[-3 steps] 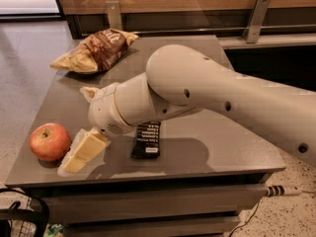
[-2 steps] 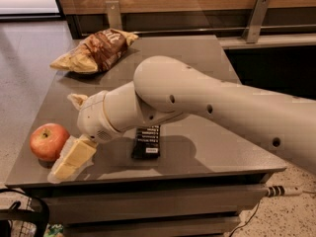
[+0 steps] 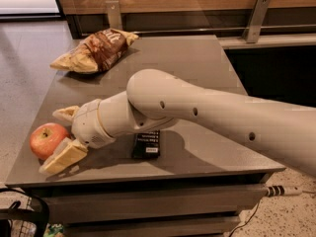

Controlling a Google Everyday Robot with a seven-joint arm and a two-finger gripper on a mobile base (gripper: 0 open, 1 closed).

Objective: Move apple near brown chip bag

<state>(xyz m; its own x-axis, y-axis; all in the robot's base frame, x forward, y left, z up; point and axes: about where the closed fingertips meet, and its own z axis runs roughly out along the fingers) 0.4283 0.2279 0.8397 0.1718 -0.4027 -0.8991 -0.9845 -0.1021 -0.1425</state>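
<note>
On the grey table, the apple is found at 8 o'clock between the spread fingers of the gripper, which should be closed evenly before the fruit is carried to the brown chip bag at 11 o'clock.

apple partly hidden behind gripper at front left of table, arm cut off (right edge)

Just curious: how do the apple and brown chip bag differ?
The apple is round, red, smaller; the brown chip bag is crinkled, larger. The apple sits near the front edge, inside the open claw; the bag lies far back. Both rest on the table.
</note>
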